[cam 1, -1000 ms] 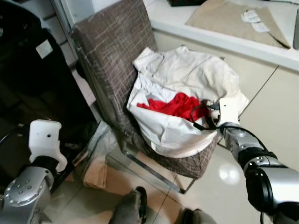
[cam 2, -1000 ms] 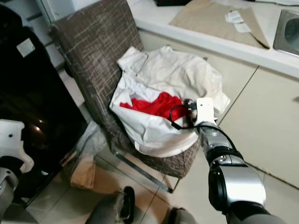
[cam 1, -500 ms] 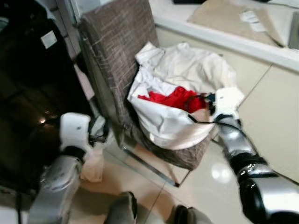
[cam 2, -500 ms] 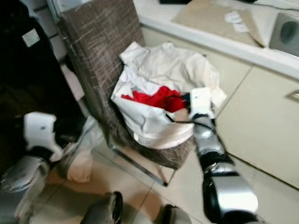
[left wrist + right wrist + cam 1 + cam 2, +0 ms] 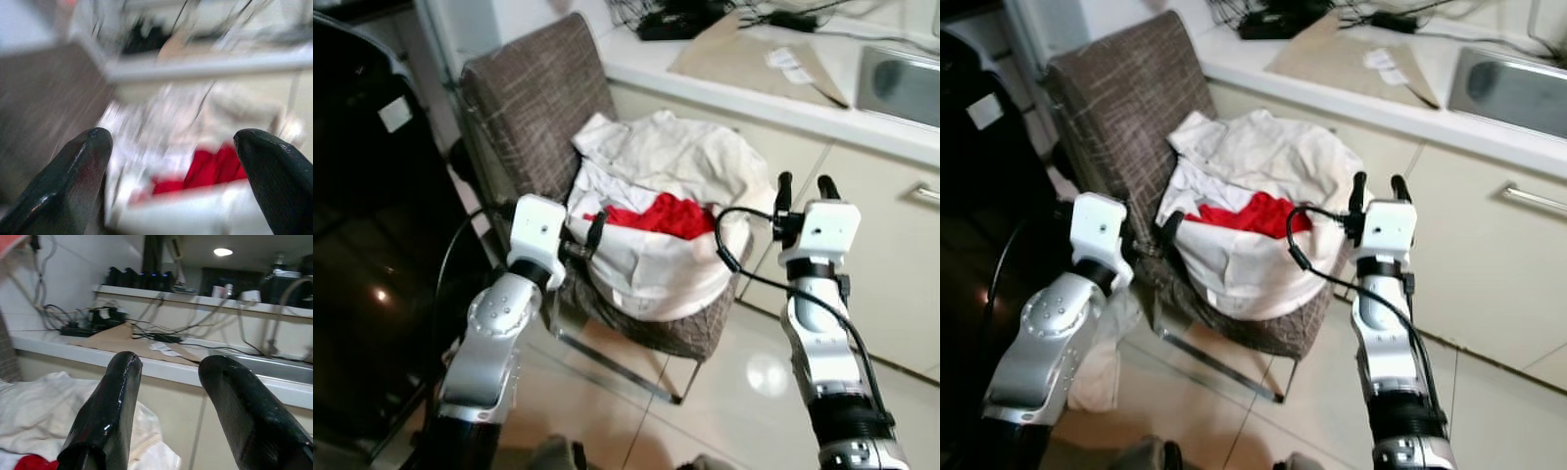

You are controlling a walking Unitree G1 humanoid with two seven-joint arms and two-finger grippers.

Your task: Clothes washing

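A pile of white clothes (image 5: 675, 186) with a red garment (image 5: 661, 213) on top is lying on the seat of a brown chair (image 5: 533, 98). The left pincer (image 5: 592, 233), fingers spread, is reaching toward the pile's near-left edge. The right pincer (image 5: 801, 186), fingers spread and empty, is pointing upward just beside the pile's right side. Behind the chair, a bench (image 5: 724, 83) is carrying brown paper (image 5: 744, 61), cables and a sink (image 5: 901, 86).
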